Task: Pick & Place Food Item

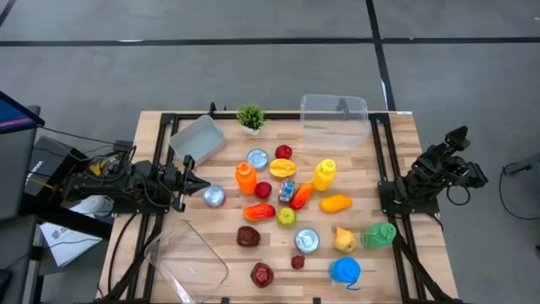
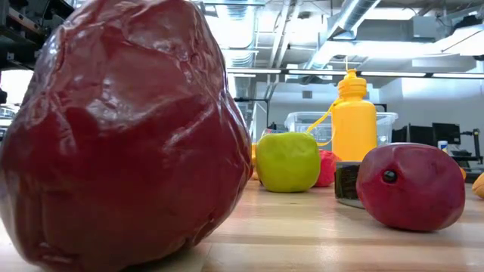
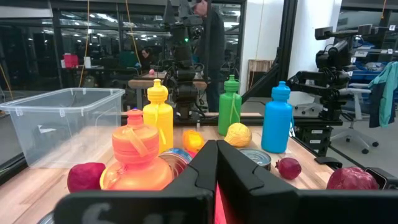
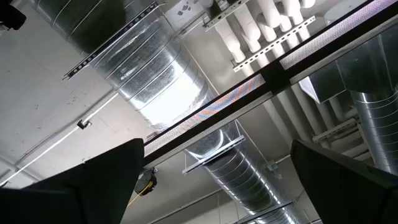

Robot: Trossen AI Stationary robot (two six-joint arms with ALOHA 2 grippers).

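Many toy food items lie in the middle of the wooden table: an orange bottle, a yellow bottle, a green apple, dark red fruits, tins, a blue bottle and a green bottle. At the table's left edge my left gripper is shut and empty, pointing level at the items; its wrist view shows the closed fingertips before the orange bottle. My right gripper rests beyond the right edge, pointing up at the ceiling, fingers wide open.
A clear bin stands at the far edge, a grey tray at the far left, a clear container at the near left. A small plant stands between bin and tray. A dark red fruit fills the low view's left.
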